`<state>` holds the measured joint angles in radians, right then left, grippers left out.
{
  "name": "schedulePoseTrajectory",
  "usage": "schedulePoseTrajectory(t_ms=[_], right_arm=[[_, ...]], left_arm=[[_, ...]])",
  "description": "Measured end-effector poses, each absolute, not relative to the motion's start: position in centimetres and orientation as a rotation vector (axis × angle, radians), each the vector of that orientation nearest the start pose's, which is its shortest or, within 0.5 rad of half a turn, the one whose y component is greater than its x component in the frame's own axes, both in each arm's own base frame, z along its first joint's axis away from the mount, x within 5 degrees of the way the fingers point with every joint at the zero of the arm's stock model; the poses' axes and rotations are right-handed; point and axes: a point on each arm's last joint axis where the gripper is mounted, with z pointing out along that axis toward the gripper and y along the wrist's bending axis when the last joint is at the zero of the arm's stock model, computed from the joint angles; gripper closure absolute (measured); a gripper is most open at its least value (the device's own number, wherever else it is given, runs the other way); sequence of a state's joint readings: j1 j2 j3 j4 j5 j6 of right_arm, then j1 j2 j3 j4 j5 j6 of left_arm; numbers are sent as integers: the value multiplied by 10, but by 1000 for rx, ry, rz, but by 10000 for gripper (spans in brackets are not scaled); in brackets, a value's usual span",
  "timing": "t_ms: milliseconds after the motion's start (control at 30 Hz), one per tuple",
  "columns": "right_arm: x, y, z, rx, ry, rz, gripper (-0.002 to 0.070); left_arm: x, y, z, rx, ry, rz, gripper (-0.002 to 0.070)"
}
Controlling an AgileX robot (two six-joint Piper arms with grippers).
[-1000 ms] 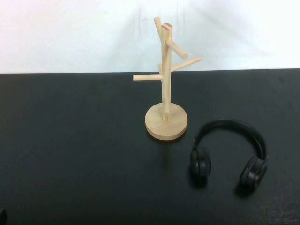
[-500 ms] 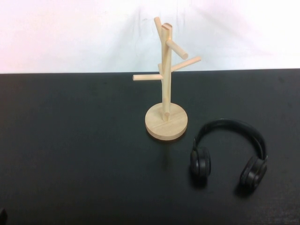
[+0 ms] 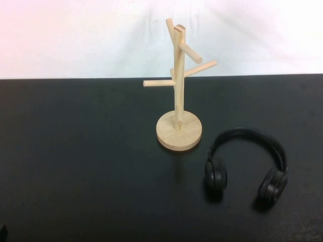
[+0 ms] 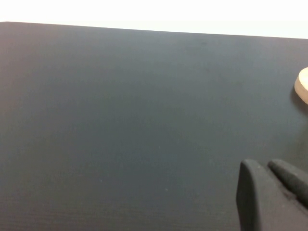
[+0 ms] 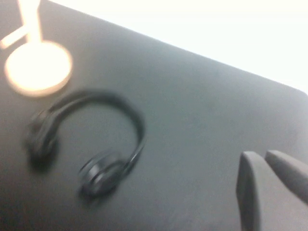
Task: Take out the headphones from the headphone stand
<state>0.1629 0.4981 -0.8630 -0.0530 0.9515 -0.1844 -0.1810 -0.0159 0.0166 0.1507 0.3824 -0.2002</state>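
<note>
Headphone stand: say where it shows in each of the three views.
High view: the headphone stand stands upright mid-table, the headphones lying to its right.
Left wrist view: only a sliver of its base at the picture's edge.
Right wrist view: base and lower post, beside the headphones.
Shared landmark: the round base.

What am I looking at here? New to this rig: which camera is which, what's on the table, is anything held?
It is a two-armed table robot. One picture looks down from a raised camera on the robot's side; the other two come from cameras on each wrist.

On the black table stands the wooden headphone stand, its pegs bare. The headphones lie flat on the table to the stand's right, already off it.

Neither arm shows in the high view. The left tool hangs over bare table well to the left of the stand's base; the right tool hangs over the table beside the headphones. Both look shut and hold nothing.
</note>
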Motion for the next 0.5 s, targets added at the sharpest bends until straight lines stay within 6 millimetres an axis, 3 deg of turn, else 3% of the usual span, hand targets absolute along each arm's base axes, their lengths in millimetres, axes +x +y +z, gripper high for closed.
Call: schedulePoseTrajectory(t_ms=[67, 167, 433, 500], right_arm=[[70, 6, 373, -335, 1970, -87, 682], [70, 6, 351, -231, 1895, -36, 683], [68, 6, 238, -72, 1897, 48, 683], [66, 5, 216, -61, 1827, 43, 683]], left_arm=[[52, -4, 174, 74, 1862, -115, 673], [52, -4, 174, 74, 1862, -115, 673], [52, -4, 174, 74, 1862, -115, 673], [52, -4, 174, 74, 1862, -115, 673]])
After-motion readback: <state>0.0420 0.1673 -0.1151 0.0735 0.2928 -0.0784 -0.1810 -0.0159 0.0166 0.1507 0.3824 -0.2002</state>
